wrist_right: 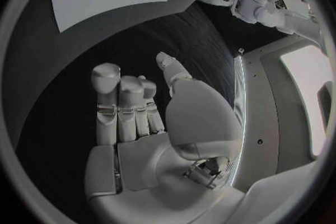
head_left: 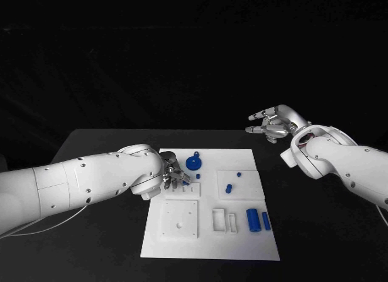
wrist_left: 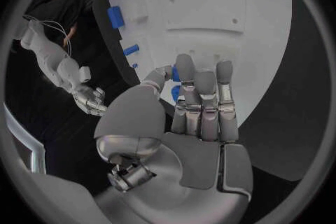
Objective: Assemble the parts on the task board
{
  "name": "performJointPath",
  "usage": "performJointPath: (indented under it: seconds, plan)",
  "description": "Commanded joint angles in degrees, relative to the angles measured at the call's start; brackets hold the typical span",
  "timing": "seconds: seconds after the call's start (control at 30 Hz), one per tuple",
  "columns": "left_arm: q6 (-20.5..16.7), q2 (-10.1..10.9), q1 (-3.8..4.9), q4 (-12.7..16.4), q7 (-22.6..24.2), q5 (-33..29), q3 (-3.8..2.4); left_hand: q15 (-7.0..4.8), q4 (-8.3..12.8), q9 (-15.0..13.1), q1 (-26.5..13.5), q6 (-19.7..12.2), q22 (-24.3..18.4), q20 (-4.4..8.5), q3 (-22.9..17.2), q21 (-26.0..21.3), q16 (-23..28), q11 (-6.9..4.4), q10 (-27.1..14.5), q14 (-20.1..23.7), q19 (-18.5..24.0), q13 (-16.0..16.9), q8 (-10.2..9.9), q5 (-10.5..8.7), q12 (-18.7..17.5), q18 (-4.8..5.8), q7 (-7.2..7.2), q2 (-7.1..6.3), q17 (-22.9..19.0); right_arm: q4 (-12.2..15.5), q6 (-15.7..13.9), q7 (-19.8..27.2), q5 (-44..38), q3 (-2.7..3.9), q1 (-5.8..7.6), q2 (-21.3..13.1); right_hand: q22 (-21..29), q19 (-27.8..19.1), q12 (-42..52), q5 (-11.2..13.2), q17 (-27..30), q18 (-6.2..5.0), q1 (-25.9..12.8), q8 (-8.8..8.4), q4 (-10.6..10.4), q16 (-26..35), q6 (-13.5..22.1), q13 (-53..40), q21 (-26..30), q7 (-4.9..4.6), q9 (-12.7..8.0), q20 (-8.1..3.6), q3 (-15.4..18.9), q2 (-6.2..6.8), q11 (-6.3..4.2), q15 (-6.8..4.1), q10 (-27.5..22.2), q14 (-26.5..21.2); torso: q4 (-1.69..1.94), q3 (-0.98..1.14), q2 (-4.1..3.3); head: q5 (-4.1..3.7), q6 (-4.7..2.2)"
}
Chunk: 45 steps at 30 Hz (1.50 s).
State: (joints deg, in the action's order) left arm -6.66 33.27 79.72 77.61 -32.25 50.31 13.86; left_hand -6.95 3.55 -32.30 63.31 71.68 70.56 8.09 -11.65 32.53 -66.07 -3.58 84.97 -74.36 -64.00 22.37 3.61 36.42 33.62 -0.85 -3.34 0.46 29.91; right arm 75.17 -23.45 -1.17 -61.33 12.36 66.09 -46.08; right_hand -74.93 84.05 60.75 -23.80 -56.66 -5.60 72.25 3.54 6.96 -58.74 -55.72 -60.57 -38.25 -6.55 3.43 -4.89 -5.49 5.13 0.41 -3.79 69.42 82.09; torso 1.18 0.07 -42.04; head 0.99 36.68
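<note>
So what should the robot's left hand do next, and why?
Probably fit the small blue part in its fingers into the white block's slot. The left hand is over the task board, and its wrist view shows blue at the fingertips. The right hand hovers off the board, holding nothing.

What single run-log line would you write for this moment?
left hand: over task board, fingers closed on small blue part | right hand: raised off board, holds nothing | two blue cylinders: lying on board

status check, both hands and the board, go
Left hand over the task board, small blue part at its fingertips, grip closed. Right hand open, off the board. Nothing in the way.
</note>
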Motion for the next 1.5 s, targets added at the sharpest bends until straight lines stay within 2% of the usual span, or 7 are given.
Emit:
performJointPath:
  seconds: [0.03, 0.17, 0.27, 0.9, 1.5]
  plan:
    - [0.1, -0.1, -0.29, 0.0, -0.2, 0.7, -0.03, -0.27, 5.5, -0.1, -0.1, 8.5, 0.3, -0.02, -5.2, -0.3, -0.1, -1.19, 1.8, -0.1, -0.3, 0.1, 0.2, 0.16, 0.3, 0.85, 5.21, 0.45, 0.0, 0.0, 0.1, 0.7, 0.3, 0.04, 0.01, 0.0, -4.4, 1.5, 0.0, -0.3, 0.0, -0.29, -0.3, -0.09, 0.3, 0.1, -0.3, 0.1, 0.2, -0.15, 0.0, 0.12, 0.0, -0.39, -0.04, 0.03, -0.3, -0.1, 0.03, -0.04, -0.05, -0.04, 0.12]
    - [0.2, 0.0, -0.51, 0.0, -0.2, 1.0, -0.03, -0.23, 5.5, -0.2, -0.1, 8.7, 4.6, -0.07, -5.2, -4.1, -0.3, -1.16, 1.8, 0.0, -1.8, 0.8, 0.2, 0.26, 0.4, 0.85, 5.22, 0.41, 0.1, 0.0, 0.1, 0.6, 0.3, 0.04, 0.01, 0.0, -4.4, 1.5, 0.0, -0.3, 0.0, -0.29, -0.3, -0.09, 0.3, 0.1, -0.3, 0.1, 0.2, -0.15, 0.0, 0.12, 0.0, -0.39, -0.04, 0.03, -0.3, -0.1, -0.01, 0.00, -0.03, 0.06, 0.19]
    - [0.4, 0.1, -0.64, 0.2, -0.2, 1.6, -0.03, -0.25, 5.5, -0.4, -0.1, 8.8, 5.5, -0.13, -5.2, -5.3, -0.6, -1.18, 1.8, 0.0, -2.3, 1.0, 0.2, 0.26, 0.5, 0.85, 5.29, 0.38, 0.2, -0.1, 0.2, 0.6, 0.3, 0.05, 0.01, 0.0, -4.4, 1.5, -0.1, -0.4, -0.1, -0.29, -0.4, -0.08, 0.3, 0.1, -0.3, 0.1, 0.2, -0.16, 0.0, 0.11, -0.1, -0.40, -0.04, 0.03, -0.3, -0.1, 0.02, 0.00, -0.03, 0.02, 0.27]
    - [1.7, 1.1, -0.93, 1.6, -0.5, 4.8, -0.03, -0.25, 5.5, -0.7, 0.0, 9.1, 5.5, -0.13, -5.2, -5.6, -1.0, -1.21, 1.8, 0.0, -2.6, 1.3, 0.2, 0.39, 0.9, 0.85, 5.36, 0.24, 0.3, -0.2, 0.7, 0.5, 0.5, 0.05, 0.00, 0.0, -4.4, 1.5, 0.0, -0.7, -0.1, -0.29, -0.5, -0.09, 0.5, 0.2, -0.3, 0.1, 0.2, -0.15, 0.0, 0.10, -0.1, -0.43, -0.04, 0.02, -0.3, 0.0, 0.00, -0.06, -0.06, 0.09, 0.47]
    - [3.3, 1.4, -1.00, 2.1, -0.9, 4.9, -0.03, -0.23, 5.5, -0.7, 0.0, 9.2, 5.6, -0.16, -5.2, -5.6, -1.2, -1.21, 1.8, 0.0, -2.6, 1.4, 0.2, 0.58, 1.1, 0.85, 5.38, 0.19, 0.3, -0.3, 1.2, 0.4, 0.5, 0.05, 0.00, 0.2, -4.4, 1.5, -0.1, -0.7, -0.1, -0.30, -0.6, -0.10, 0.7, 0.1, -0.2, 0.2, 0.2, -0.16, 0.0, 0.10, -0.1, -0.51, -0.05, 0.02, -0.3, 0.0, -0.02, 0.01, 0.00, 0.13, 0.67]
